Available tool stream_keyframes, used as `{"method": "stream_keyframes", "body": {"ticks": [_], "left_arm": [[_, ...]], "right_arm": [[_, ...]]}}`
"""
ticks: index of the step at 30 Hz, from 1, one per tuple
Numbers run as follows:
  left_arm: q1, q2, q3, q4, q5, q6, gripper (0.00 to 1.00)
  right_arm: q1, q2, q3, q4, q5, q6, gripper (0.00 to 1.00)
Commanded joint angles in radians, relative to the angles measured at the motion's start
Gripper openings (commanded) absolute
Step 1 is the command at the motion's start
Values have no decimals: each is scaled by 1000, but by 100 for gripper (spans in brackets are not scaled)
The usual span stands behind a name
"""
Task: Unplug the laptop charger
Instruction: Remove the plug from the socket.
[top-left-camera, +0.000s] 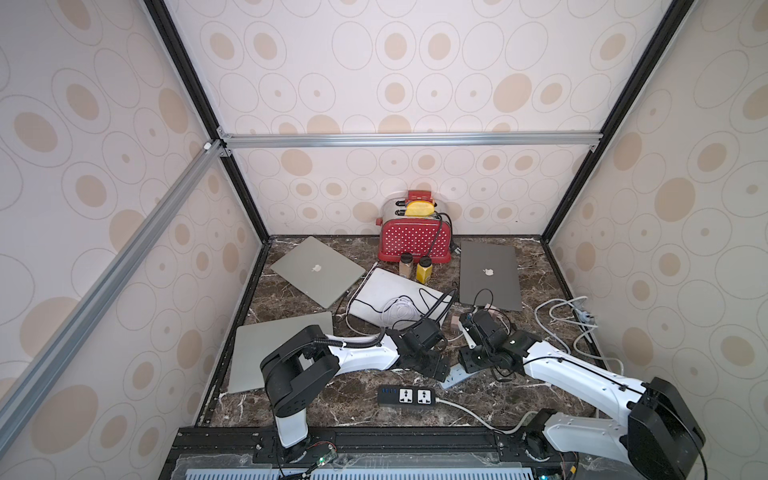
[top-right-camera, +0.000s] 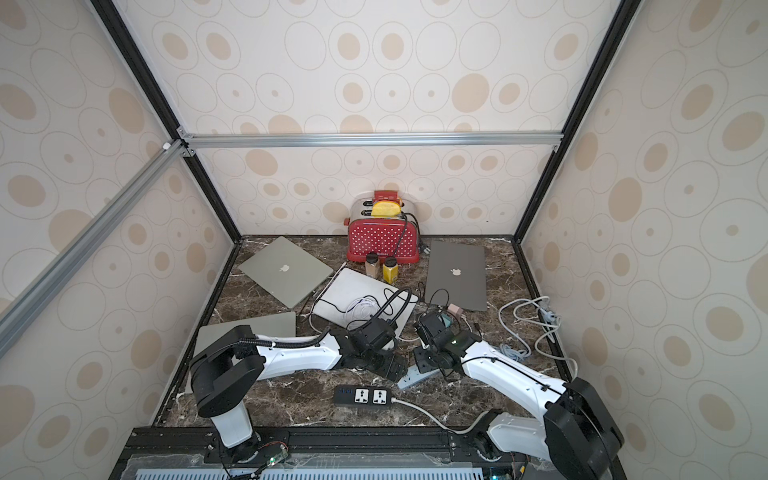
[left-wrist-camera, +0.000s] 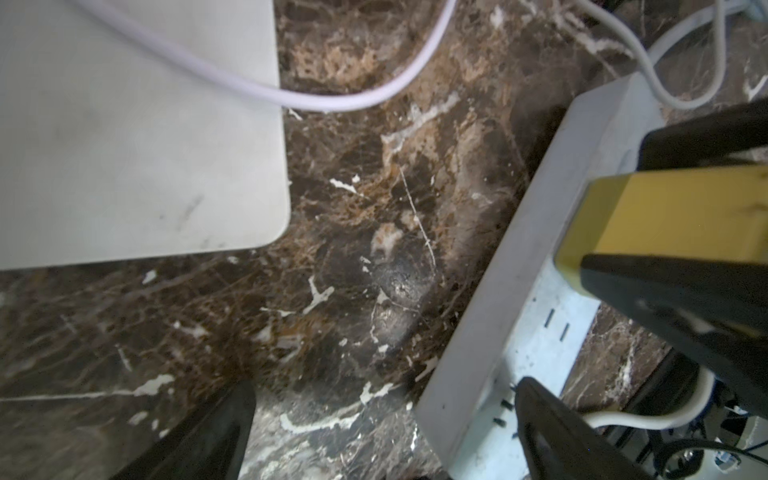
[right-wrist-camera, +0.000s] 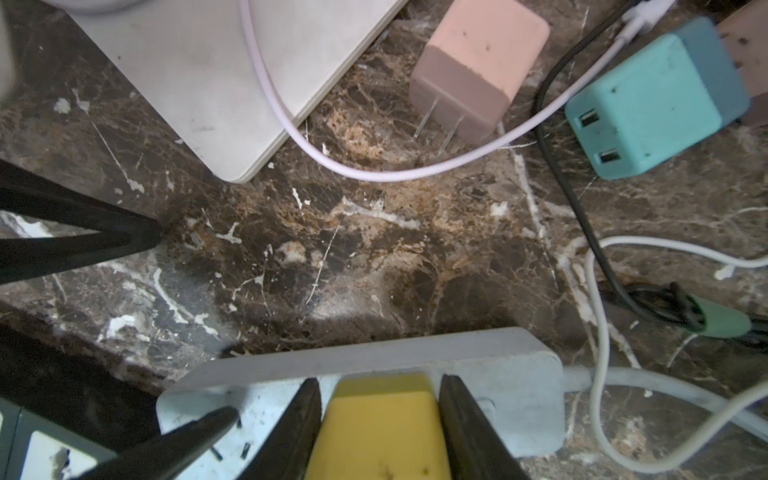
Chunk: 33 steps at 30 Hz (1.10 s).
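right wrist: fingers (right-wrist-camera: 469, 432) clamp yellow charger (right-wrist-camera: 380, 428) in white strip (right-wrist-camera: 498, 365)

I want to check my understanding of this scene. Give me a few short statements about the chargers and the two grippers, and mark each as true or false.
1. The right gripper is closed on the yellow charger. True.
2. The yellow charger is at the black power strip. False: it is at the white power strip.
3. The pink charger lies unplugged on the table, prongs bare. True.
4. The left gripper is shut. False: it is open, with one finger over the white power strip.
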Motion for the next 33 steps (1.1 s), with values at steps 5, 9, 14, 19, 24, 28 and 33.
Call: {"method": "stream_keyframes", "body": {"ticks": [5, 9, 14, 19, 24, 28, 33], "left_arm": [[-24, 111, -67, -234, -36, -57, 99], [-32, 128, -46, -291, -63, -74, 99], [-33, 163, -25, -318, -65, -89, 99], [-33, 217, -8, -287, 3, -125, 99], [-32, 227, 4, -295, 0, -135, 99], [-32, 227, -1, -292, -1, -142, 99], [-32, 232, 1, -291, -4, -145, 99]], "right_arm": [[7, -28, -16, 38, 30, 42, 0], [7, -22, -15, 61, 35, 55, 0], [7, -24, -9, 87, 8, 64, 0], [8, -69, 1, 90, -17, 84, 0], [7, -111, -2, 68, 9, 104, 0], [6, -142, -1, 56, 19, 126, 0], [8, -117, 14, 15, 10, 132, 0]]}}
